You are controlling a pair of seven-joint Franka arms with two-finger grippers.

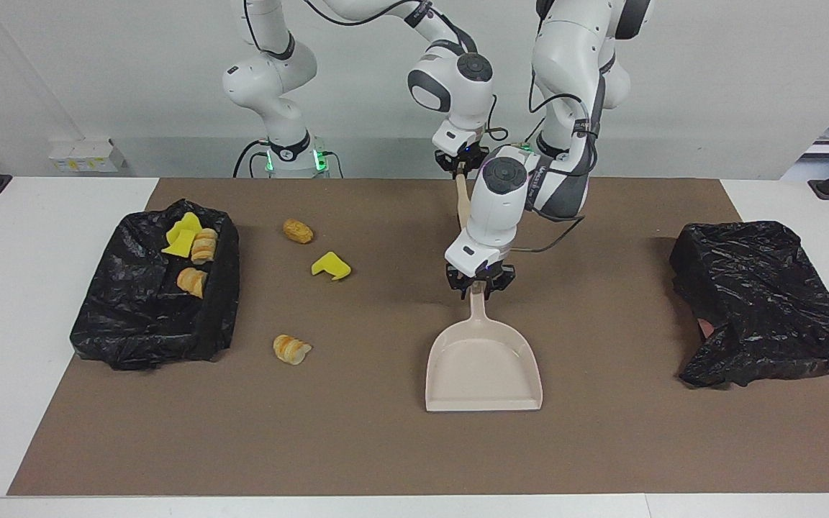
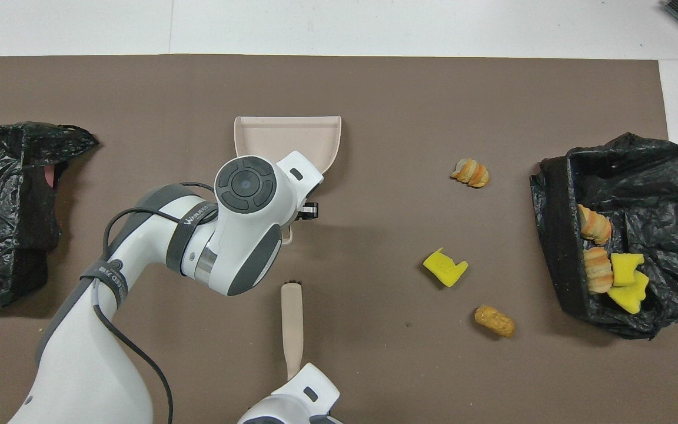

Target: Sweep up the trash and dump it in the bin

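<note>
Three pieces of trash lie loose on the brown mat: a tan lump [image 1: 298, 231] [image 2: 494, 321], a yellow foam wedge [image 1: 331, 266] [image 2: 445, 268] and a striped pastry piece [image 1: 291, 349] [image 2: 469, 172]. Several more pieces [image 1: 191, 244] [image 2: 601, 265] lie in the black-bagged bin [image 1: 141, 316] [image 2: 551, 235] at the right arm's end. My left gripper [image 1: 479, 285] [image 2: 292, 221] is closing on the handle of the beige dustpan [image 1: 483, 367] [image 2: 286, 138], which lies flat on the mat. My right gripper [image 1: 462, 160] [image 2: 293, 372] is shut on the beige brush [image 1: 463, 198] [image 2: 292, 318], nearer to the robots than the dustpan.
A second black-bagged bin [image 1: 760, 302] [image 2: 3, 206] stands at the left arm's end of the mat. White table [image 1: 11, 288] borders the mat on three sides. The left arm hides the brush's bristle end in the facing view.
</note>
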